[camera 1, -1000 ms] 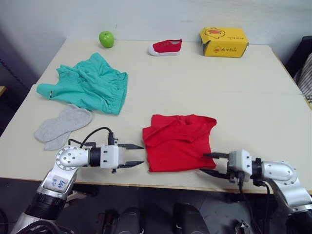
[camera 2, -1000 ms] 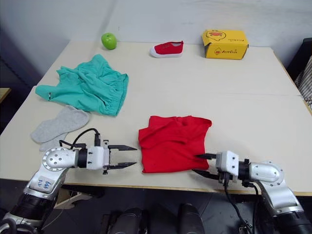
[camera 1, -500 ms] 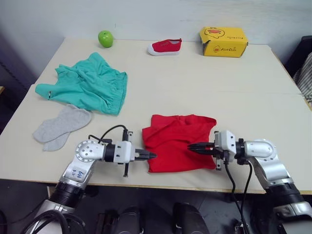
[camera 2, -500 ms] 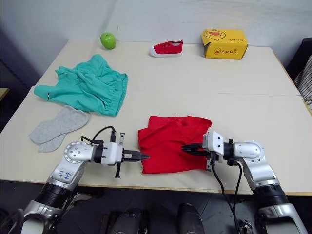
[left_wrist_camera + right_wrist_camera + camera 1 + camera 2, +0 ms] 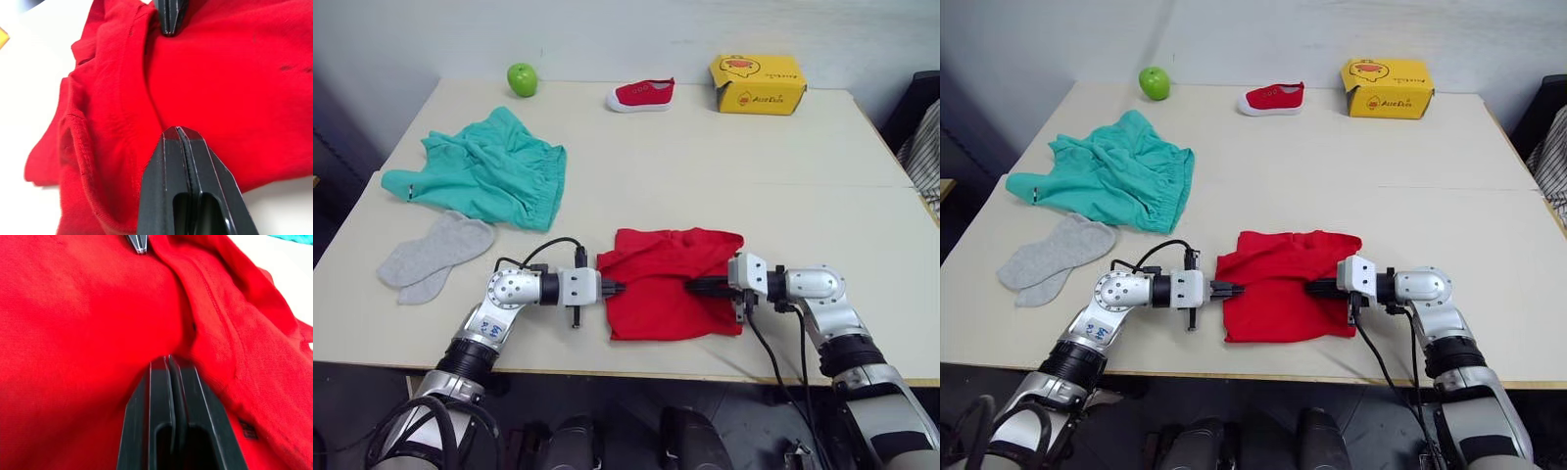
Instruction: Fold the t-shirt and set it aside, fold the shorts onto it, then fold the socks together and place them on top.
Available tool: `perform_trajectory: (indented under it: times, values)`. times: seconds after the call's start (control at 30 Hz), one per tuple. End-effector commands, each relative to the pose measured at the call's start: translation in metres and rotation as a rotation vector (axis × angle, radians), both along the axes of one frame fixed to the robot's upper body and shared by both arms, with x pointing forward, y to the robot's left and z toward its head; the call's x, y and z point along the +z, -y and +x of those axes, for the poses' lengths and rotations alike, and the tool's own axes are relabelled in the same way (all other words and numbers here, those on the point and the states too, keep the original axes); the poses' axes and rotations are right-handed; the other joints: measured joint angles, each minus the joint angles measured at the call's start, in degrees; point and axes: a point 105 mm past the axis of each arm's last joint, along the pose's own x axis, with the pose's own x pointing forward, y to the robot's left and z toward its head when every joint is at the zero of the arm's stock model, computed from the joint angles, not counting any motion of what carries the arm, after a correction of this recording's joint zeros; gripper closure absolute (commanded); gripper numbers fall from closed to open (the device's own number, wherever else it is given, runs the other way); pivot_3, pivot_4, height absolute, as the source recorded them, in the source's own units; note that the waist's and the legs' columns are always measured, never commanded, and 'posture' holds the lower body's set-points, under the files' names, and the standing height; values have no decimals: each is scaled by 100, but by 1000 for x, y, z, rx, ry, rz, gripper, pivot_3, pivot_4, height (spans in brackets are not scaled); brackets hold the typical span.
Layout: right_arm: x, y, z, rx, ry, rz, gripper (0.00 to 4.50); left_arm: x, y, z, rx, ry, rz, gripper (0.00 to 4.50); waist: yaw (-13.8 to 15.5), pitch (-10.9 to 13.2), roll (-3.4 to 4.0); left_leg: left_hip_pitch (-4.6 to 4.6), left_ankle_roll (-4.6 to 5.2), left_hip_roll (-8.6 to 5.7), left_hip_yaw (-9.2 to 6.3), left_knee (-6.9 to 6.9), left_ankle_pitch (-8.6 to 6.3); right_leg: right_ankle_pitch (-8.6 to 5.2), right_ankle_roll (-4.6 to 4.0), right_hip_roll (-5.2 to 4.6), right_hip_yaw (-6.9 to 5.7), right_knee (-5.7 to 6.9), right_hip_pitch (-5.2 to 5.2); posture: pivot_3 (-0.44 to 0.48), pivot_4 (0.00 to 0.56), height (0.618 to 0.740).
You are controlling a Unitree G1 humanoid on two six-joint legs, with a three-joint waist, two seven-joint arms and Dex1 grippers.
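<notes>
The t-shirt (image 5: 672, 294), partly folded, is lying near the front edge of the surface (image 5: 783, 176). You are working it from both sides: your left gripper (image 5: 613, 289) is meeting its 9 o'clock edge, your right gripper (image 5: 693, 286) is reaching in from its 3 o'clock edge, each with jaws pressed together on the red cloth. The shorts (image 5: 489, 170) are lying crumpled at 10 o'clock, the socks (image 5: 433, 254) just in front of them. Along the far edge you are seeing an apple (image 5: 522, 78), a red shoe (image 5: 641, 94) and a yellow box (image 5: 757, 83).
</notes>
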Motion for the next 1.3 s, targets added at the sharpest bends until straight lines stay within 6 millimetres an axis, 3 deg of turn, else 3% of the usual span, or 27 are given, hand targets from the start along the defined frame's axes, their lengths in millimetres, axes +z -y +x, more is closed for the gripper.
perform_trajectory:
  times: [0.03,0.4,0.6,0.73,0.87,1.0,1.13,1.2,1.3]
  values:
    - [16,4,16,-79,50,61,4425,9,-6,12,46,57,-14,4500,-2,0,0,0,-1,0,0,0,1,0,0,-1,0,2,-1,0,150,740]
    - [34,-7,54,-279,8,219,4425,40,-4,55,209,116,-171,4500,-64,0,0,-8,-1,-2,-1,-5,0,0,0,-1,-4,0,-7,0,150,740]
    - [37,11,81,-533,-11,286,4425,44,-11,81,397,62,-295,4500,-112,0,-1,-11,-1,-3,-3,-6,1,0,0,-2,-5,0,-7,0,150,740]
    - [44,25,85,-600,-6,335,4425,46,-26,88,490,22,-361,4500,-138,0,0,-12,-1,-1,-1,-11,1,0,0,0,-6,0,-12,0,150,740]
    - [58,26,76,-539,-1,428,4425,57,-42,84,509,-8,-463,4500,-153,1,0,-13,-2,0,1,-14,1,0,0,1,-4,0,-16,0,150,740]
    - [57,-2,54,-396,-1,426,4425,72,-23,54,296,-11,-532,4500,-132,0,0,-13,-3,2,-3,-16,0,0,0,1,-3,-1,-16,0,150,740]
    - [42,-29,31,-326,-23,394,4425,60,6,24,117,-58,-479,4500,-103,0,0,-16,-4,-2,-4,-12,-1,0,0,-1,-3,-1,-15,0,150,740]
    - [30,-38,22,-314,-42,371,4425,44,14,26,139,-57,-399,4500,-84,0,0,-15,-4,-3,-6,-11,-1,0,0,-1,-3,-2,-11,0,150,740]
    - [18,-40,17,-330,-56,342,4425,39,13,47,271,-62,-406,4500,-91,1,0,-15,-2,-8,-4,-8,0,1,1,-1,0,-4,-11,0,150,740]
